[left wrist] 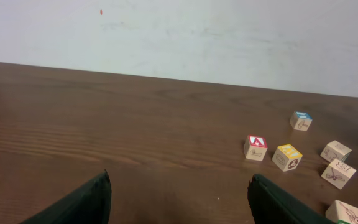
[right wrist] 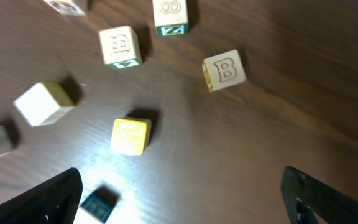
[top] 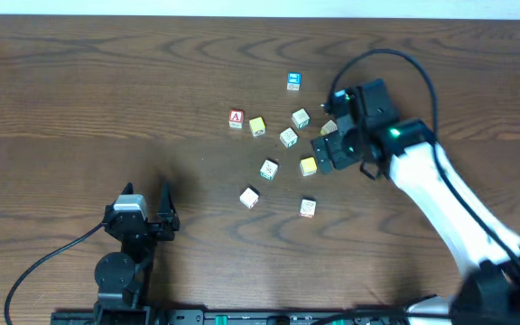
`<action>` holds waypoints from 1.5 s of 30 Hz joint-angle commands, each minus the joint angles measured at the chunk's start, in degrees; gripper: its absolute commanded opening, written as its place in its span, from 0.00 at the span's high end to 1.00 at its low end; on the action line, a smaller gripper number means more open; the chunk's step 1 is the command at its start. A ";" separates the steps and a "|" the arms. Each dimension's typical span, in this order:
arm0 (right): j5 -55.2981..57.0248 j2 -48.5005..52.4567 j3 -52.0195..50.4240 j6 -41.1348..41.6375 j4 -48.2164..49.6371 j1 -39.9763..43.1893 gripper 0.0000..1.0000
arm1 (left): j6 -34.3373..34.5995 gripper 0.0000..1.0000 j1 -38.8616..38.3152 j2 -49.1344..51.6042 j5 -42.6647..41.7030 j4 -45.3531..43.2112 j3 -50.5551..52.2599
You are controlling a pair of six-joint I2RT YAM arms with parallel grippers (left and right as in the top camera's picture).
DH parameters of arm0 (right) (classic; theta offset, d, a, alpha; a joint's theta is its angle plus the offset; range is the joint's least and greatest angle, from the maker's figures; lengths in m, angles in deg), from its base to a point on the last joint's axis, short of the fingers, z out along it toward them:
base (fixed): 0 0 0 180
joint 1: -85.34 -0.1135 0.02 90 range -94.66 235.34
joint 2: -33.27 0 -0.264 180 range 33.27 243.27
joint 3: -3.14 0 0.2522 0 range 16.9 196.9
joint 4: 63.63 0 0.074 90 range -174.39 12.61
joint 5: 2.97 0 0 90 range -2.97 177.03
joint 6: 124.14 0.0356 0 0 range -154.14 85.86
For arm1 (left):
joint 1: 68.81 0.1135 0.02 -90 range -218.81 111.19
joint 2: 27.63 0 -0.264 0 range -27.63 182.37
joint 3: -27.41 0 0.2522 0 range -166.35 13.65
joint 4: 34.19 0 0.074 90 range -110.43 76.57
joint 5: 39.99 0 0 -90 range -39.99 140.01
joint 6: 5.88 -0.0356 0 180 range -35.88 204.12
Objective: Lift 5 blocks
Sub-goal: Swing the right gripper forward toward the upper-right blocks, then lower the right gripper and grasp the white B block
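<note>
Your right gripper [right wrist: 180, 175] is wide open above the blocks [top: 288, 137] scattered on the tabletop [top: 79, 81]. The yellow block [right wrist: 129, 135] sits just ahead of its jaws. Centre on it, square up to its flat faces, and drop straight, clear of neighbours. Your left gripper [left wrist: 179, 180] is open too, parked well apart.

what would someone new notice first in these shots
A loose scatter of small alphabet blocks lies mid-table on the dark wood table. The right gripper hangs open at the cluster's right edge, beside a yellow block; the left gripper sits open near the front-left.
</note>
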 commanded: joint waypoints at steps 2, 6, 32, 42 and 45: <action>0.79 5.66 7.32 -6.95 -0.55 1.01 0.01 | 0.50 0.29 0.24 -0.44 1.77 2.58 0.68; 0.76 10.19 12.68 -10.84 -2.78 2.29 0.01 | 0.50 0.29 0.24 -0.44 1.77 2.58 0.68; -4.90 23.91 16.63 -15.85 -4.33 6.14 0.18 | 0.50 0.29 0.24 -0.44 1.77 2.58 0.68; -6.75 24.02 16.63 -18.01 -2.38 6.08 0.18 | 0.50 0.29 0.24 -0.44 1.77 2.58 0.68; -6.78 24.02 16.63 -18.43 -1.64 6.01 0.23 | 0.50 0.29 0.24 -0.44 1.77 2.58 0.68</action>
